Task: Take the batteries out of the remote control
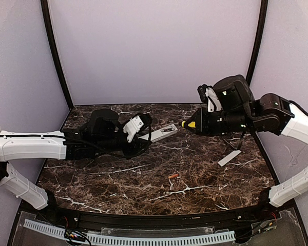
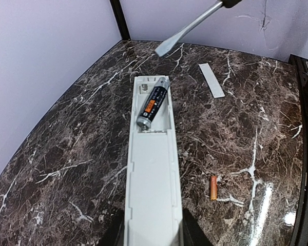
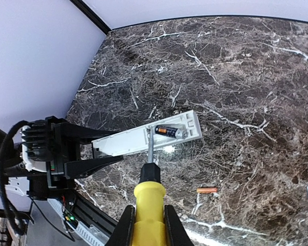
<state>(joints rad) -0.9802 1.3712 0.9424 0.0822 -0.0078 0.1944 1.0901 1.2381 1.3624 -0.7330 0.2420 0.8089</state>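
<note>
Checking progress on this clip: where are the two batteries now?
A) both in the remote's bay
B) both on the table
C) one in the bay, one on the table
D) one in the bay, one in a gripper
C: the bay battery lies askew in the remote control, the loose battery on the table beside it.

- my long links wear chunky white shells [image 1: 31, 145], with black joints [image 1: 100, 128] in between
- my left gripper [image 3: 115, 146] is mostly black, ribbed fins on the body, slim black fingers [image 3: 84, 132]
- thin black cable [image 3: 1, 154] loops off that wrist
</note>
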